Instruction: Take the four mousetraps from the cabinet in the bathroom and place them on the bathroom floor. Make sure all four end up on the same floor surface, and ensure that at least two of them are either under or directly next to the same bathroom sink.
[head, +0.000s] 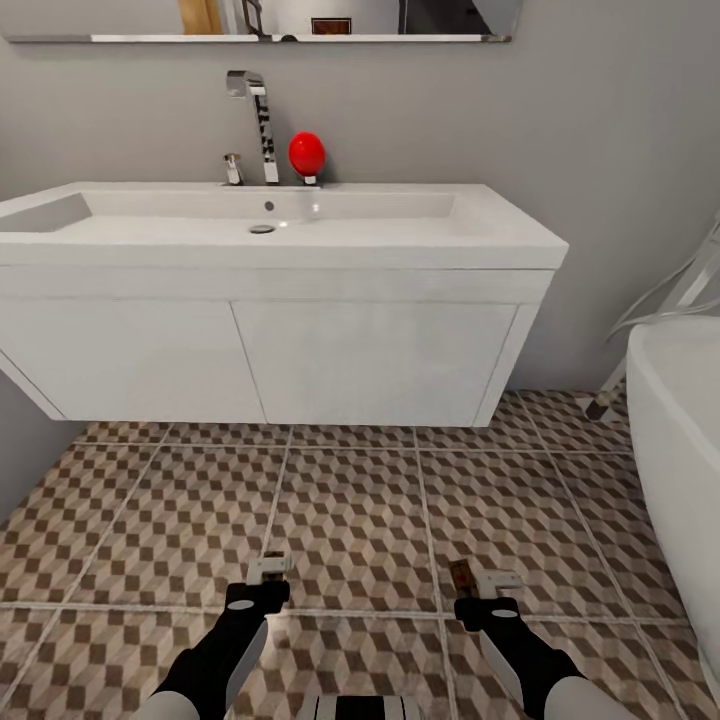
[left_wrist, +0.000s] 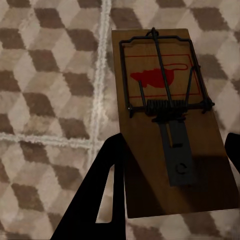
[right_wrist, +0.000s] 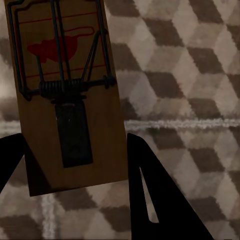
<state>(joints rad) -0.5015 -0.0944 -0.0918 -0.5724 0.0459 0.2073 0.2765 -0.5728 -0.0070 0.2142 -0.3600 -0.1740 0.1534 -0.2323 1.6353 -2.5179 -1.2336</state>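
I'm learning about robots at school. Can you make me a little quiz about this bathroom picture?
1. True or false: each gripper is shut on a mousetrap.
2. What colour is the round thing beside the tap? A green, B red, C blue.
3. Fill in: the robot faces a white ____ fixed to the wall.

Key
1. True: the left gripper holds the left mousetrap, the right gripper holds the right mousetrap.
2. B: the ball by the tap is red.
3. Sink, above the tiled floor.
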